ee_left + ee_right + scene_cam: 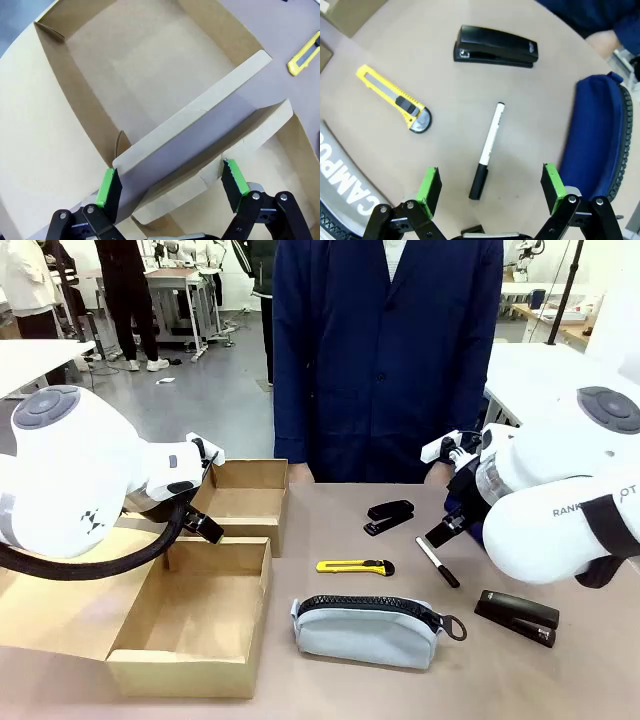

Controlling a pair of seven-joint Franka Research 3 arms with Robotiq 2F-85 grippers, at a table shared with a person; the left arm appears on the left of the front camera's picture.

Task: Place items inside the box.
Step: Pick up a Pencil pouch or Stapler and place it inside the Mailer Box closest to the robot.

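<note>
You are hovering the right gripper (pixel 490 172), fingers apart, over the white pen (pixel 490 136) toward the table's (pixel 550 90) right edge; be squaring up across its barrel.

The navy pouch (pixel 592 135) lies within the right wrist view's edge; the grey pouch (pixel 342 172) is cut off by it, its lettering cropped. The box (pixel 185 675) is partly hidden by the left arm (pixel 70 480).

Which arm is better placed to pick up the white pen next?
Right. The right gripper hovers open above the white pen, framed between its fingers; the left gripper sits open over the cardboard box.
</note>
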